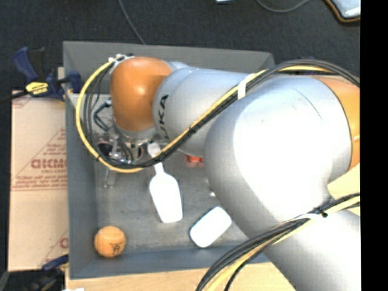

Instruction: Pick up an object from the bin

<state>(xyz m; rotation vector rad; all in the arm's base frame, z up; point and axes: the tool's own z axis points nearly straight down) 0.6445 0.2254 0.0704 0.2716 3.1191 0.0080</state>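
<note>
Camera view, bin (pixel 127 214), left to right. Orange ball (pixel 110 241): front-left corner, apart from the rest. Hand (pixel 123 153): low at left-centre; open or closed cannot be told. White paddle-shaped thing: centre, lying flat, nearest the hand. White oblong block (pixel 210 226): just right. Advice: centre over one item, straddle its narrow width.

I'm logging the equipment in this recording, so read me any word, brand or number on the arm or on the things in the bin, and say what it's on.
"KUKA": black letters on the silver arm, beside its orange cover.
On the orange ball: a small dark mark, too small to read.
On the white paddle-shaped thing and the white oblong thing: no text.
</note>
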